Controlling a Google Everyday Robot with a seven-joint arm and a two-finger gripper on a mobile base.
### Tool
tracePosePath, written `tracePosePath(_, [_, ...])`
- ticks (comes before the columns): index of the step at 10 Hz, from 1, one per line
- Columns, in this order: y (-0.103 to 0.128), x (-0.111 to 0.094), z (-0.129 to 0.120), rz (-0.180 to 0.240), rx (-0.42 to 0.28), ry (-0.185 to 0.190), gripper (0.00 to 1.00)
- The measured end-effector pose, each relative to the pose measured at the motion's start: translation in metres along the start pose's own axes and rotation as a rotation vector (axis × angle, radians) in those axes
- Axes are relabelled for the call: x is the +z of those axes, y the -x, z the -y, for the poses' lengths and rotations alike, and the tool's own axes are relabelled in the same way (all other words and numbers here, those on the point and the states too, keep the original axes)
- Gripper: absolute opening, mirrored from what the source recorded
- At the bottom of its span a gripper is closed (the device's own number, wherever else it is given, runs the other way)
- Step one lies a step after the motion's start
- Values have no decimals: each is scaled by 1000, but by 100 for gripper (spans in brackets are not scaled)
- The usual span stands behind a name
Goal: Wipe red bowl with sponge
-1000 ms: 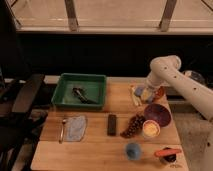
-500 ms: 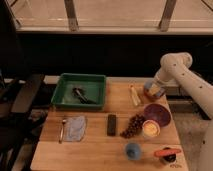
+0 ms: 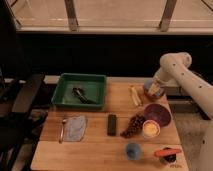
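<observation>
Nearest me, at the front edge of the wooden table (image 3: 50, 157), stands a round blue cup (image 3: 132, 150). Just to its right an orange thing (image 3: 167, 151) lies on something dark; I cannot tell what either is.

One row back, from the left, come a utensil (image 3: 62, 130), a flat pale-blue cloth (image 3: 75, 127) just beside it, a dark bar (image 3: 112, 124) and a bunch of grapes (image 3: 132, 125). Then comes a small white cup (image 3: 151, 129), yellow inside. The purple dish (image 3: 158, 113) sits just behind that cup, touching or nearly touching it. The grapes reach up to the dish's left rim.

Farther back on the left is the green tray (image 3: 64, 97), holding a dark thing (image 3: 82, 94) I cannot make out. A yellow piece that looks like a banana (image 3: 135, 95) lies between the tray and the far right corner.

In that far right corner sits the red bowl (image 3: 150, 96), just beyond the purple dish and beside the banana. My gripper (image 3: 155, 88) is above it, with my white arm (image 3: 176, 65) bending in from the right and its lower part cut off by the picture's edge.

The gripper covers most of the bowl, so only the near rim shows. A pale yellowish bit there is probably the sponge (image 3: 157, 90). My gripper is shut, but whether it is clamped on it, I cannot tell.

A dark chair (image 3: 22, 100) stands left of the table. Behind everything runs a dark wall below a window rail (image 3: 115, 30).
</observation>
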Motion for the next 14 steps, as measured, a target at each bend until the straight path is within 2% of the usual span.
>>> tracePosePath(3, [-13, 11, 28, -28, 38, -31, 0])
tracePosePath(7, [-19, 31, 32, -53, 36, -48, 0])
tracePosePath(10, [-17, 46, 29, -70, 1, -100, 0])
tracePosePath(11, [-21, 51, 34, -69, 17, -109, 0])
tracePosePath(14, [-27, 47, 51, -65, 47, -157, 0])
